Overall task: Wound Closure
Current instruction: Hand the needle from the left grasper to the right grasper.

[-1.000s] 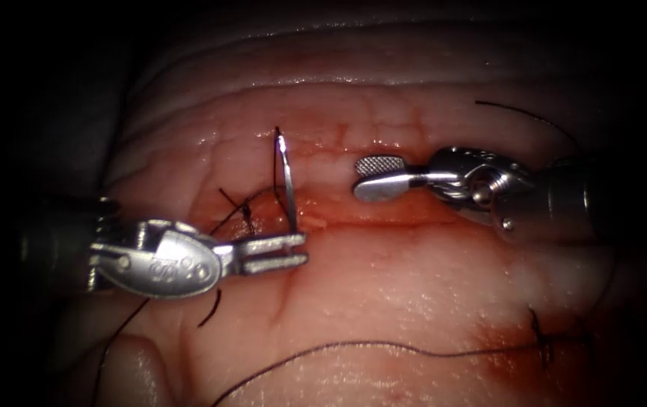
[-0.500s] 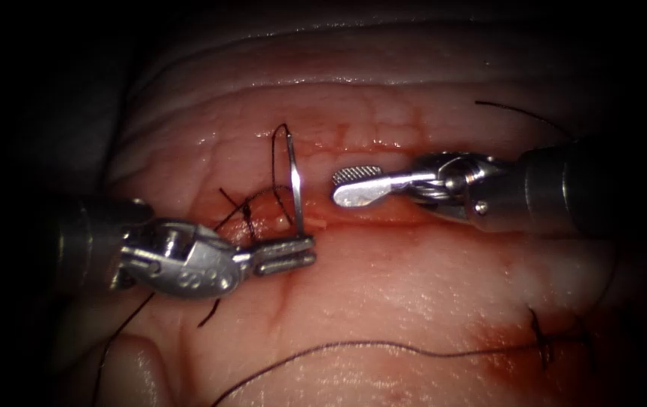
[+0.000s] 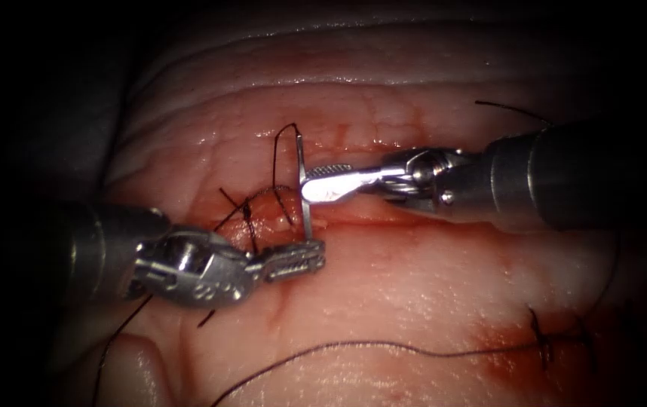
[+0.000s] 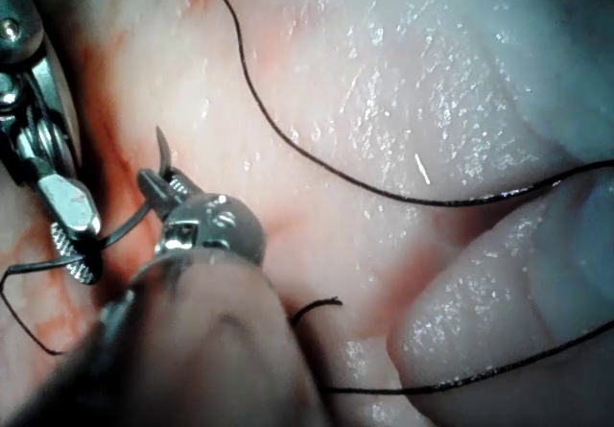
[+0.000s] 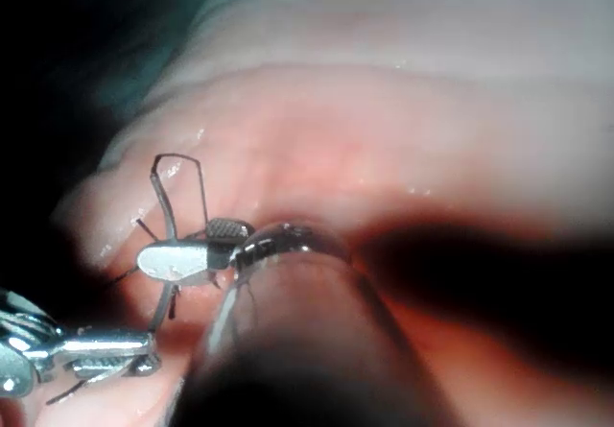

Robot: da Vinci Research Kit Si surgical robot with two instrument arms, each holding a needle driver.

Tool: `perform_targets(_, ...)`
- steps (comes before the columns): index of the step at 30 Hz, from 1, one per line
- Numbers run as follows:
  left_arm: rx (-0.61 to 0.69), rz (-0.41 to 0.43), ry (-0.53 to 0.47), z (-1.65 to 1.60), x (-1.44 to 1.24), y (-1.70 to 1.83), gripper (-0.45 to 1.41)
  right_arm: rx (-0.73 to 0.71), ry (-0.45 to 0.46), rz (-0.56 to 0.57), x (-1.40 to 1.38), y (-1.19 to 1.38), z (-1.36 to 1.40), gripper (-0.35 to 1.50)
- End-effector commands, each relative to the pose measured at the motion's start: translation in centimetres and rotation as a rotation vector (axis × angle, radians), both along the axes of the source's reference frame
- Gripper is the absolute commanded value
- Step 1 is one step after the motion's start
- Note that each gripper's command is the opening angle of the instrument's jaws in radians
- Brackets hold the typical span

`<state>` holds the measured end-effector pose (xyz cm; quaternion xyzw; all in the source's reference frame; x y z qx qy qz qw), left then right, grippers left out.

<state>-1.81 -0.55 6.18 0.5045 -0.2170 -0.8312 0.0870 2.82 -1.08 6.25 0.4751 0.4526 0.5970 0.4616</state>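
The tissue is pale, wet and glistening, its cut running red across the middle. Just above the cut the left tool clamps the thin, curved steel needle near its lower end, upright and clear of the tissue. The right tool, jaws parted around the shaft higher up, should grip squarely so dark thread stays slack.
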Motion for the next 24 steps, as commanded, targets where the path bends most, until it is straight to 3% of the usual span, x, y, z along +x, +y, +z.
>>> perform_targets(1, 0.001, -0.002, 0.0, 0.06, -0.07, -0.01, -0.45, -0.003, 0.003, -0.002, 0.11, -0.02, 0.05, 1.13)
perform_targets(11, -0.009, -0.004, 0.007, 0.01, -0.11, -0.05, -0.45, -0.009, 0.007, -0.003, 0.22, -0.05, 0.08, 1.08)
perform_targets(19, -0.02, 0.014, 0.014, 0.0, -0.14, -0.05, -0.45, -0.007, 0.001, -0.02, 0.25, -0.06, 0.08, 0.88)
perform_targets(21, -0.019, 0.016, 0.016, 0.0, -0.14, -0.06, -0.45, -0.005, -0.003, -0.025, 0.25, -0.06, 0.08, 0.15)
perform_targets(22, -0.025, 0.018, 0.019, 0.0, -0.14, -0.06, -0.45, -0.004, -0.006, -0.033, 0.25, -0.06, 0.08, -0.33)
perform_targets(24, -0.023, 0.024, 0.02, 0.0, -0.15, -0.07, -0.45, -0.021, -0.046, -0.034, 0.25, -0.05, 0.08, -0.35)
